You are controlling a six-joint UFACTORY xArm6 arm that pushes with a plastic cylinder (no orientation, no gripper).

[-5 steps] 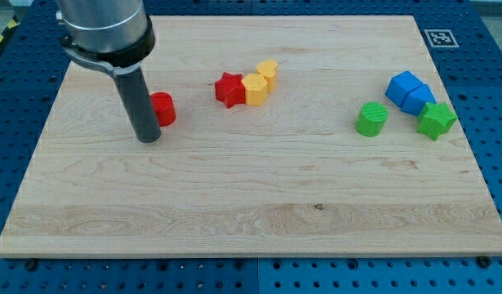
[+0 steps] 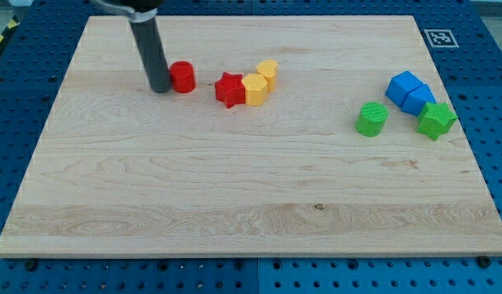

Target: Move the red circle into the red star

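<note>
The red circle (image 2: 183, 77) sits on the wooden board at the upper left. My tip (image 2: 161, 88) stands right against its left side. The red star (image 2: 229, 89) lies a short way to the circle's right and slightly lower, with a small gap between them. The star touches a yellow block (image 2: 255, 88) on its right.
A second yellow block (image 2: 268, 72) sits above and right of the first. At the view's right are two blue blocks (image 2: 409, 91), a green cylinder-like block (image 2: 371, 118) and a green star (image 2: 436, 120). The board (image 2: 251, 204) edges lie all around.
My tip moved up and to the right. The red circle moved up and right with it, closer to the red star. Other blocks did not move.
</note>
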